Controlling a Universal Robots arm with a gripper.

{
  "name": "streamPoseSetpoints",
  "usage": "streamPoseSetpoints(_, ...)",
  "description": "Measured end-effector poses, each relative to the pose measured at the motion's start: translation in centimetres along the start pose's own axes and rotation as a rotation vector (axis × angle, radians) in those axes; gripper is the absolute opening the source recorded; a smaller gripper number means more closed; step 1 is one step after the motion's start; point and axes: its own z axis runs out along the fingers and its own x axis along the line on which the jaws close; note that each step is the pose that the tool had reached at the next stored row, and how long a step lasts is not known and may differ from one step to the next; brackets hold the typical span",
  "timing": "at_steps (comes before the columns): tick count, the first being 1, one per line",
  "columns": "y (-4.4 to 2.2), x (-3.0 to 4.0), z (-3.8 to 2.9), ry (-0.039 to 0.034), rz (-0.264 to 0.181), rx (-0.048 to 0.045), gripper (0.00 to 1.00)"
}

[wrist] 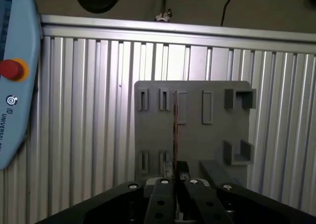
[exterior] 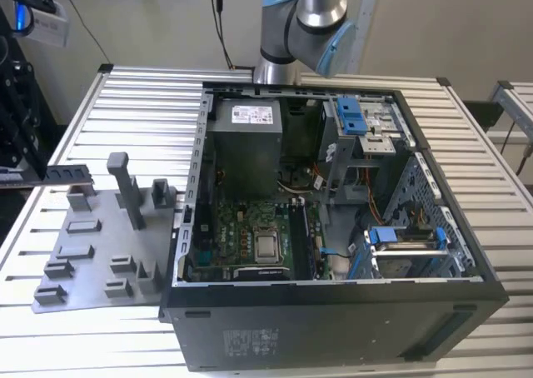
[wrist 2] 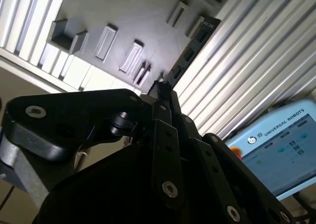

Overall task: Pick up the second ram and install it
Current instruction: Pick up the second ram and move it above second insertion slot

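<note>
The second ram (exterior: 71, 173) is a thin dark stick held at one end by my gripper (exterior: 37, 176), at the exterior view's left by the far corner of the grey holder plate (exterior: 92, 257). In the first wrist view the ram (wrist: 175, 130) is edge-on, sticking out from my shut gripper (wrist: 176, 172) over the plate's slots (wrist: 163, 99). In the second wrist view the ram (wrist 2: 190, 51) runs out from the gripper (wrist 2: 163, 88) past the holder plate (wrist 2: 148, 21). The open computer case (exterior: 333, 328) lies on its side to the exterior view's right, with the motherboard (exterior: 250, 228) exposed.
Grey blocks and a tall post (exterior: 125, 186) stand on the holder plate. The ribbed metal table (exterior: 141, 111) carries everything. A teach pendant (wrist: 12, 86) with a red button lies on the table. Blue clips (exterior: 351, 116) and drive cages fill the case's right side.
</note>
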Motion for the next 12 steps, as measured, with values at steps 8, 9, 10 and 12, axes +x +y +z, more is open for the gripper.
streamPoseSetpoints(8,-0.01,-0.03,-0.91,0.0000,0.000,0.0000,0.14)
streamPoseSetpoints(9,-0.01,-0.04,-1.03,0.0001,0.000,-0.0001,0.14)
streamPoseSetpoints(10,-0.01,-0.04,-1.14,0.0000,0.000,0.0000,0.14)
streamPoseSetpoints(12,-0.01,-0.05,-1.36,0.0000,0.000,0.0001,0.14)
